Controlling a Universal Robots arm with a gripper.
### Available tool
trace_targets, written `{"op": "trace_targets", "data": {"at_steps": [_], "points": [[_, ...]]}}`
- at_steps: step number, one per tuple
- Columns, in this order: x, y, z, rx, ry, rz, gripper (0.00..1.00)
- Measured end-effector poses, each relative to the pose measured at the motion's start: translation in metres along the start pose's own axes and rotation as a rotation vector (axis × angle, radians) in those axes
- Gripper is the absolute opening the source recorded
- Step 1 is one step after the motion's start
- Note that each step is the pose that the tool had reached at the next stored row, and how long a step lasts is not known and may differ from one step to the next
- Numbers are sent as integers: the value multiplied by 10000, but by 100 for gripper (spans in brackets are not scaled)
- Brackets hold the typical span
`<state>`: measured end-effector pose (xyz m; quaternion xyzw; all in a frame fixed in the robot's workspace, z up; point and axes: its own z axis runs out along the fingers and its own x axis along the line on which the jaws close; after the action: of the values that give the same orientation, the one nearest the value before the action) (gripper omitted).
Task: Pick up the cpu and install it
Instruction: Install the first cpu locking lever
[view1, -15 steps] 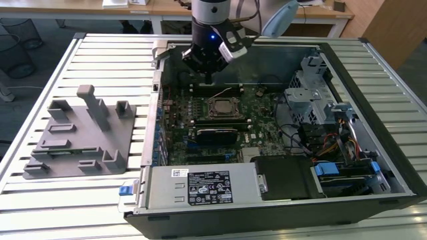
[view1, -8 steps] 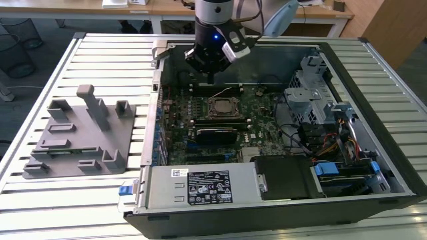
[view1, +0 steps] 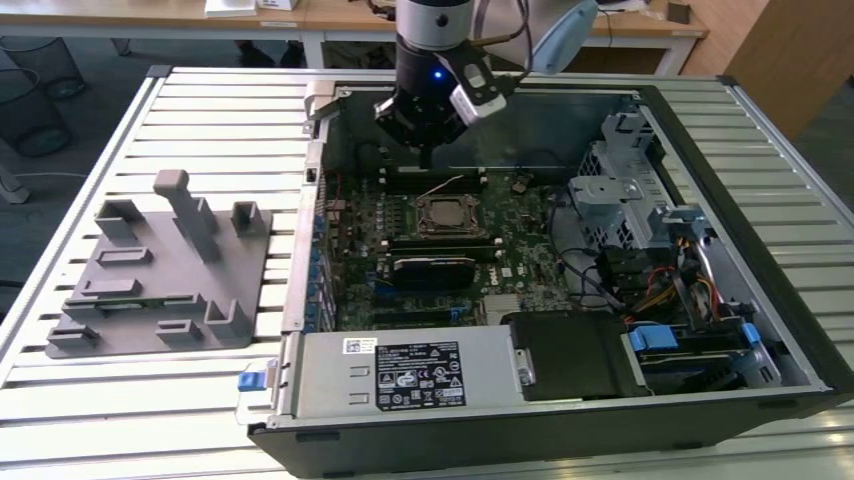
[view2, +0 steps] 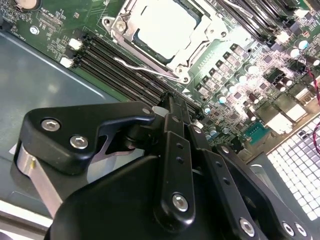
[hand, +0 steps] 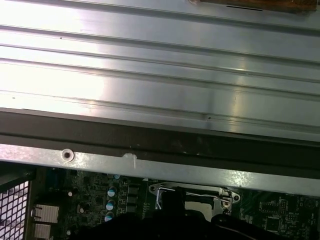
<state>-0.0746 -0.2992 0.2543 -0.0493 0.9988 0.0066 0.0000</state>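
Note:
The cpu (view2: 161, 24), a pale silvery square, lies inside the motherboard socket frame (view2: 119, 26) in the second wrist view. In the exterior view the cpu (view1: 447, 213) sits in the socket near the middle of the open computer case. My gripper (view1: 424, 152) hangs above the board just behind the socket, away from the cpu. Its black fingers (view2: 176, 145) are pressed together with nothing between them. A thin wire lever (view2: 145, 67) runs along the socket's side nearest the gripper. The socket's metal frame (hand: 220, 192) also shows in the first wrist view.
The open case (view1: 747, 150) lies on a slatted metal table (view1: 200, 110). A grey plastic holder tray (view1: 160, 270) stands at the exterior view's left. Memory slots (view2: 120, 62), the power supply (view1: 400, 375) and drive cages with cables (view1: 641, 220) surround the socket.

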Motion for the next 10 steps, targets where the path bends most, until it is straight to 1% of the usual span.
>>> {"op": "trace_targets", "data": {"at_steps": [5, 10], "points": [[-8, 0, 6, 2, 2, 0, 11], [-31, -9, 31, -7, 1, 3, 11]]}}
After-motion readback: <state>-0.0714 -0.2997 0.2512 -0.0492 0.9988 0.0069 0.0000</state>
